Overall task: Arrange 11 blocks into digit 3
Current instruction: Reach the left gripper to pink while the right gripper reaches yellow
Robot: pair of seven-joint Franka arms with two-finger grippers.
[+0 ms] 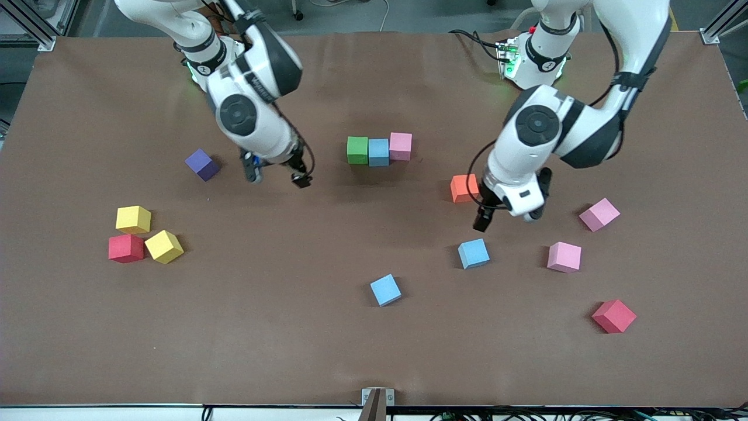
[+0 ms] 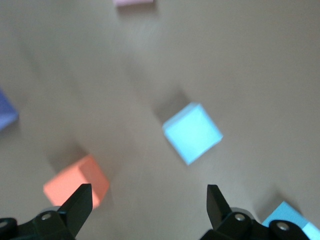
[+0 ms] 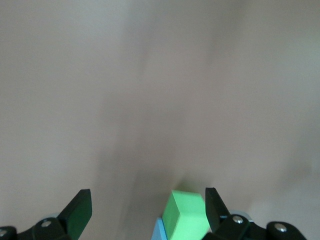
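Observation:
A short bar of three touching blocks, green [image 1: 357, 150], blue [image 1: 378, 152] and pink [image 1: 401, 146], lies mid-table. My right gripper [image 1: 277, 174] is open and empty, above the table between the purple block [image 1: 202, 164] and the bar. In the right wrist view [image 3: 148, 205] the green block [image 3: 186, 215] lies by one fingertip. My left gripper [image 1: 508, 217] is open and empty, beside the orange block [image 1: 464, 187] and above a blue block [image 1: 473, 253]. The left wrist view [image 2: 149, 200] shows the orange block [image 2: 75, 185] and a blue block [image 2: 192, 132].
Two yellow blocks [image 1: 133, 219] [image 1: 164, 246] and a red one [image 1: 125, 248] cluster toward the right arm's end. Another blue block [image 1: 385, 290], two pink blocks [image 1: 564, 256] [image 1: 599, 214] and a red block [image 1: 613, 316] lie loose nearer the front camera.

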